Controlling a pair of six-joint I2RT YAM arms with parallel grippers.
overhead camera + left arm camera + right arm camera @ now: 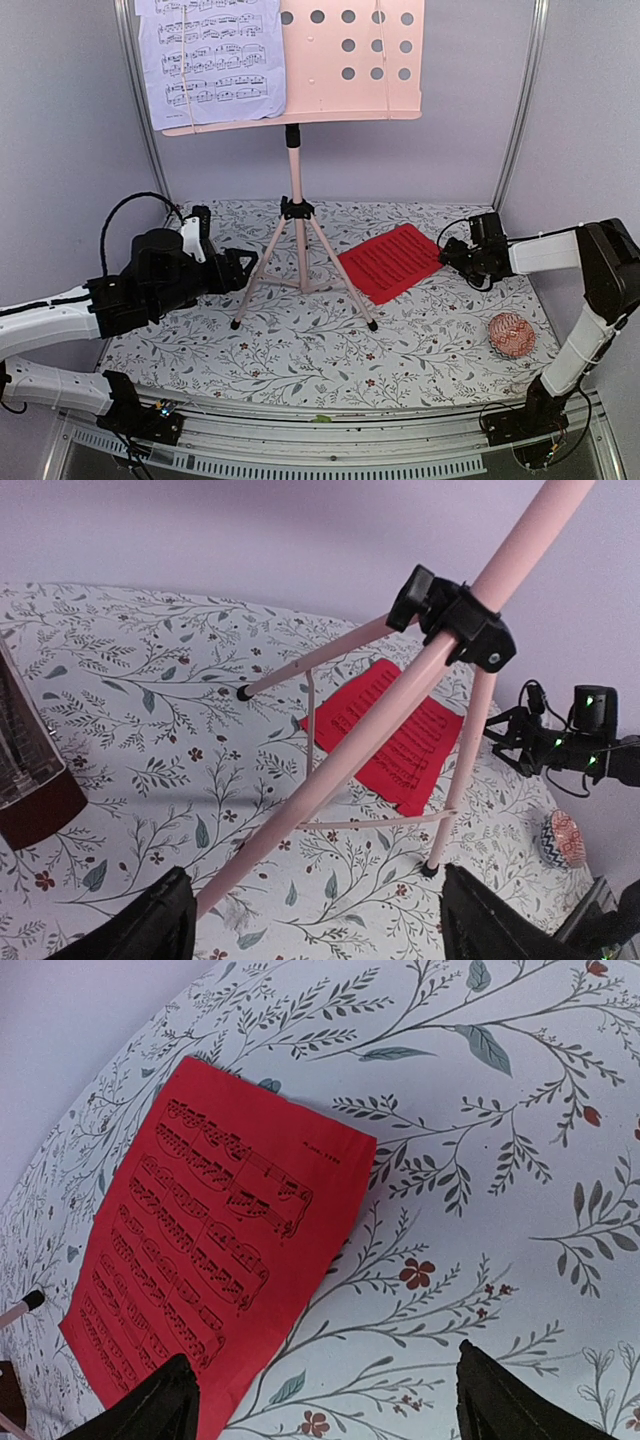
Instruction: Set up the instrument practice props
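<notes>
The pink tripod music stand [294, 215] stands mid-table, its perforated desk [350, 60] at the top holding the lilac sheet [212, 58] on its left half. The red sheet [391, 261] lies flat right of the stand's legs and fills the left of the right wrist view [200, 1250]. My left gripper [243, 270] is open, its jaws just left of the stand's near left leg [330, 780] without touching it. My right gripper [447, 254] is open, hovering at the red sheet's right edge. The dark brown metronome [30, 780] shows only in the left wrist view.
A small pink knitted ball [511, 335] lies at the right front of the flowered tablecloth [300, 345]. Lilac walls and metal frame posts [520, 100] close in the back and sides.
</notes>
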